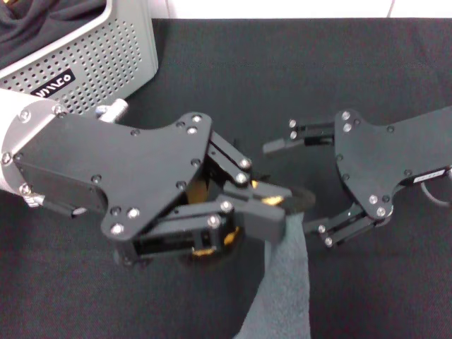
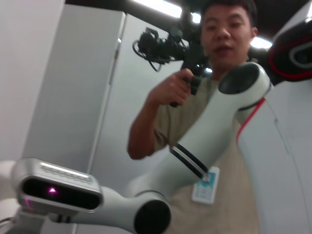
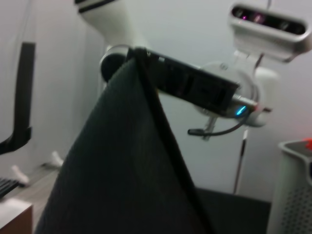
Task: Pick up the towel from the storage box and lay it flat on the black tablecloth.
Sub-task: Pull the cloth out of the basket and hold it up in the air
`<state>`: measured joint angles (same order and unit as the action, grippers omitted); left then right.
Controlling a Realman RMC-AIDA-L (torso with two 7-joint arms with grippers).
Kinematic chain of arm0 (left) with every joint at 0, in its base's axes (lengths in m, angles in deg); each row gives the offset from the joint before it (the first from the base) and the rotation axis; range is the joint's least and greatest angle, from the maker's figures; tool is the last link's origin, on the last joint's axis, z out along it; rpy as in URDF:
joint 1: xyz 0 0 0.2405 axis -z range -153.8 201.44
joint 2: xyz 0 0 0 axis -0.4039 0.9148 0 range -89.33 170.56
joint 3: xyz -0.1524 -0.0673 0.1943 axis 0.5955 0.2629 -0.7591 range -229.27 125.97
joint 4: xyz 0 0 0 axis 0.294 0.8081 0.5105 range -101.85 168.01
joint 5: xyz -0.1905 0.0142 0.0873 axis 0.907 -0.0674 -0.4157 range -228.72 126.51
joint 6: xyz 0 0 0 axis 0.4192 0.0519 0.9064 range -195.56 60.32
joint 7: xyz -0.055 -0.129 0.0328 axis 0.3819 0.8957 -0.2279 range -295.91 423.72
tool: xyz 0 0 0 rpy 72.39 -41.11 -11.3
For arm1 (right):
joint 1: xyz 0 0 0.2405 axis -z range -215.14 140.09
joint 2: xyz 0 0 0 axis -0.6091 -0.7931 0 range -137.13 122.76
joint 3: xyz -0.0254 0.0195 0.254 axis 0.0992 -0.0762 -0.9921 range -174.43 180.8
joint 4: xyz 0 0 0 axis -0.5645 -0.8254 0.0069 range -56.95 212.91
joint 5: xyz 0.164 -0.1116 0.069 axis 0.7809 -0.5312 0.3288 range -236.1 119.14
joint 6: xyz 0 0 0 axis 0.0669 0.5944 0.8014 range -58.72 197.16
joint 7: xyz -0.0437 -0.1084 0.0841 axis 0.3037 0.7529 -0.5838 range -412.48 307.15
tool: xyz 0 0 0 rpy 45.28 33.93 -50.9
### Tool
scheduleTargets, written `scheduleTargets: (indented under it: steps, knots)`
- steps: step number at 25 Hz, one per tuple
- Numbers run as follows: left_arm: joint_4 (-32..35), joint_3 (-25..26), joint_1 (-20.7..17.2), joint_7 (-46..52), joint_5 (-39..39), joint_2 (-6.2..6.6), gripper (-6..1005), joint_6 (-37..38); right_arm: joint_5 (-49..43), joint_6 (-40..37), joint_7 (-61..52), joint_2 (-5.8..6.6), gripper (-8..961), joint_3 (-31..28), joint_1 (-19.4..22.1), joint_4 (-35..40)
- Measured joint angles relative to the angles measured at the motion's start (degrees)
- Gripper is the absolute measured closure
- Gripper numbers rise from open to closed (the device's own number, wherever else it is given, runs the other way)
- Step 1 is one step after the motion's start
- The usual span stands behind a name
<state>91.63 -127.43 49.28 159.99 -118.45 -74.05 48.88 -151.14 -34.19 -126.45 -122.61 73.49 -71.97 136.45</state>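
The left pincer (image 1: 272,201), a black plated unit w/ silver screws, is hanging above the middle of the worktop in the head view, its tips pressed together on the top corner of the towel (image 1: 282,289). That towel is showing here as a grey terry cloth w/ a thin dark edge; it is draping straight down from the tips and running off the lower edge of the picture. Bits of yellow-orange are peeking out betw. the left pincer's links, but it is unclear what they belong to.

The right pincer (image 1: 296,191) is hovering just beside the left one, fingers spread wide apart: one finger (image 1: 282,143) pointing toward the left pincer, the other (image 1: 342,227) lower, near the towel's upper edge. Whether it is touching the cloth cannot be told.

The large plain black tablecloth (image 1: 282,78) w/ a felt-like texture is covering the worktop under both arms. The light grey perforated storage box (image 1: 99,56), w/ a black label & white lettering, is sitting at the far left corner, well apart from the towel; dark fabric (image 1: 42,21) is lying inside it.

In the right wrist view the towel (image 3: 122,175) is hanging as a dark triangular sheet from the left arm, w/ a box corner (image 3: 292,190) off to one side.
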Motion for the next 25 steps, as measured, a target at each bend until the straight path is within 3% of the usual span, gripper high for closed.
scheduleTargets:
  steps: [8, 16, 25]
  knots:
    - [2.8, -2.5, 0.1, 1.0, -1.4, 0.06, 959, 0.0, -5.7, 0.2, -0.7, -0.35, 74, 2.7, -3.7, 1.0]
    - [2.8, -2.6, 0.1, 1.0, -1.5, 0.05, 958, 0.0, -8.4, -0.3, -2.3, -0.27, 74, 3.6, -1.2, 12.8]
    - [3.3, -2.7, 0.2, 0.9, -2.2, -0.13, 958, 0.0, -13.5, 1.4, -2.0, -0.41, 74, 6.1, -4.5, 14.1]
